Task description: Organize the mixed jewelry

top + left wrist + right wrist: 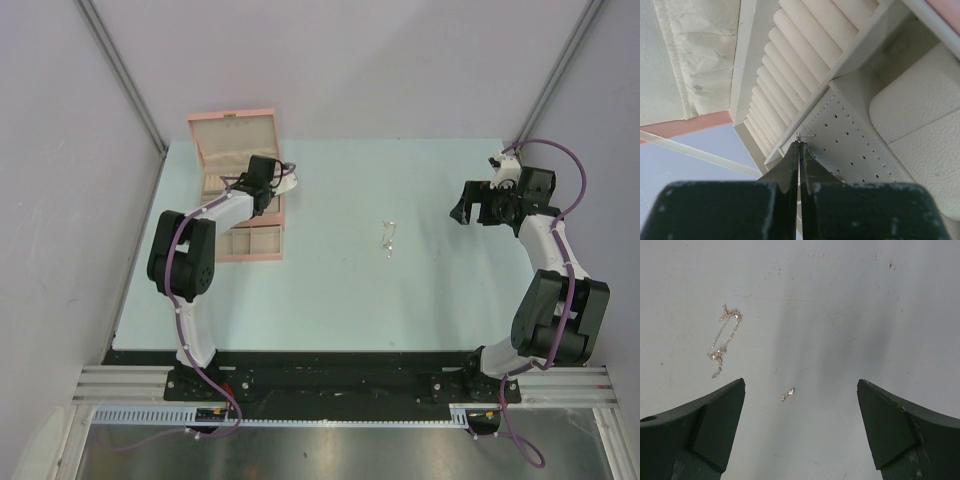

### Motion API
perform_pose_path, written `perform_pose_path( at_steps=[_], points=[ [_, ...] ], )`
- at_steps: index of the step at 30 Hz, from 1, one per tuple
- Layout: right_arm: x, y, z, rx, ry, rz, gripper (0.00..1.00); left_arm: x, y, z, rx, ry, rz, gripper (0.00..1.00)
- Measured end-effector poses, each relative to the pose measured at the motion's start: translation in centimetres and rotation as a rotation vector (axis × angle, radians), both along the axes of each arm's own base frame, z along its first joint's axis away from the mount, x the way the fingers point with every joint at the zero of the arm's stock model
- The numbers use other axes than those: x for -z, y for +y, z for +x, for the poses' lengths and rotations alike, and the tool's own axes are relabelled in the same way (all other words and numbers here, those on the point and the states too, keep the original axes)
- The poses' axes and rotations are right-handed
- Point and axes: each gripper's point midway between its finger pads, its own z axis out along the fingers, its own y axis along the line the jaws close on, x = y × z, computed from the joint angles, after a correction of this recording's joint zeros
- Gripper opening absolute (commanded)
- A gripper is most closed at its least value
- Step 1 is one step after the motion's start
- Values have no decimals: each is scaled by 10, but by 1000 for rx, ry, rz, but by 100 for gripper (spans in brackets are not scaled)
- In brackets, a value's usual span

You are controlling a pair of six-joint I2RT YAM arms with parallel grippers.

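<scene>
The right gripper is hanging with its jaws spread wide and gripping nothing. The loose jewelry is lying on the pale table to its left and slightly nearer, between the two arms but closer to this one; a small silvery piece is sitting almost between the fingers and a thin chain beside it, the scatter running roughly near to far. At the far left, the left gripper is clenching tight, seemingly pinching a tiny silvery stud over the perforated panel inside the open pink box. No brand, label or writing is showing anywhere.
</scene>
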Motion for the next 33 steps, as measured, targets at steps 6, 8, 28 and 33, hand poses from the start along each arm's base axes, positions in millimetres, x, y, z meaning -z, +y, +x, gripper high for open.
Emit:
perform_pose_path(
  at_steps=[6,8,28,33],
  points=[
    [1,0,0,0,2,1,100,0,0,0,0,0,0,0],
    [1,0,0,0,3,1,100,0,0,0,0,0,-1,0],
    [1,0,0,0,4,1,100,-4,-1,2,-10,-11,-15,0],
    [2,0,0,0,4,1,100,-3,-2,2,-6,-10,-20,0]
  ],
)
